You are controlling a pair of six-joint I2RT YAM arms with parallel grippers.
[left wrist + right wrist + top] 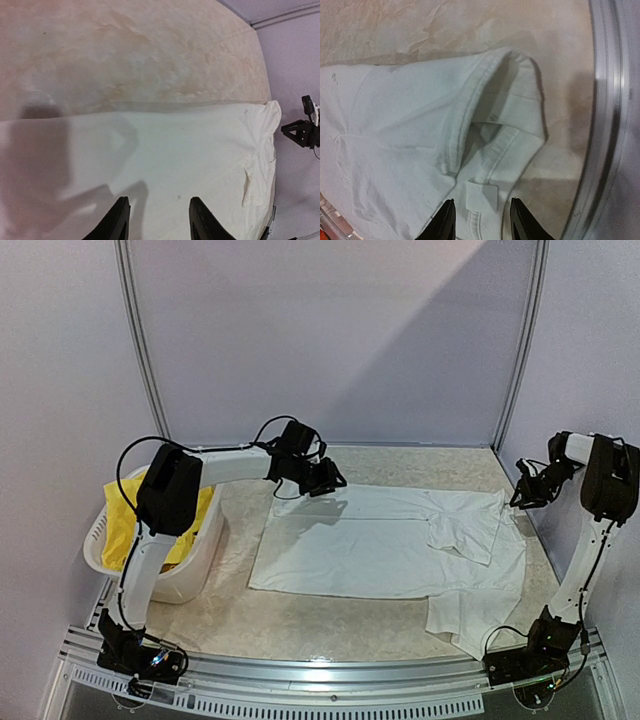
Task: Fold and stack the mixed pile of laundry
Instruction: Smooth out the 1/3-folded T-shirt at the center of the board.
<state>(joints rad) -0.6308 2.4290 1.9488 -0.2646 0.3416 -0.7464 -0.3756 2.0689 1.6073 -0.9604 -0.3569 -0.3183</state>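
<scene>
1. Two grippers hovered over one white T-shirt [380,545], which lay spread flat on the table [300,625] just to the right of the white basket [190,575].
2. Some yellow cloth [118,512] sat inside the basket, heaped above its rim and partly hidden behind the left arm.
3. The left gripper [157,202] hung above the shirt's far edge, at the end nearer the basket. Its fingers stood apart with nothing between them, and only their shadow fell on the cloth below.
4. The right gripper [480,202] was at the end of the shirt farthest from the basket, above the collar [470,115]. Its fingers were spread too, and they pinched nothing. The neck label [482,196] showed in the gap beneath them.
5. The collar opening gaped a little, and its ribbed band curled up from the table.
6. At that same end away from the basket, one sleeve [465,525] lay folded in over the shirt's body. The other sleeve [465,625] stuck out flat toward the arm bases.
7. The shirt's hem end, closest to the basket, lay smooth and straight.
</scene>
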